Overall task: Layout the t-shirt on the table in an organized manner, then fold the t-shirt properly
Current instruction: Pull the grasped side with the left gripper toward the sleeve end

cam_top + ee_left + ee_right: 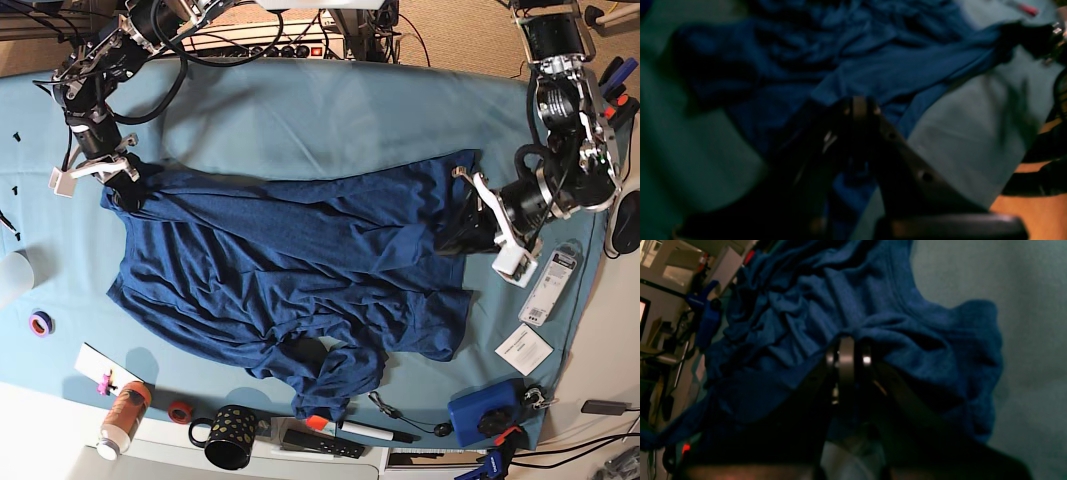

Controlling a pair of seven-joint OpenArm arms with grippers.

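Base view: bright, even overhead light, sharp; soft shadows beside arms on the desk (300,110). Left wrist view: very dim, heavily blurred, hand (858,106) in foreground a dark out-of-focus mass. Right wrist view: dim, soft focus; t-shirt (840,306) folds readable, hand (848,356) shows small glints, background bright at left.

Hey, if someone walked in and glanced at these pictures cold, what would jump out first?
The rumpled navy t-shirt sprawled across the middle of the teal table. Next, each gripper is shut on its fabric at opposite ends: the right gripper at the base view's left, the left gripper at its right.
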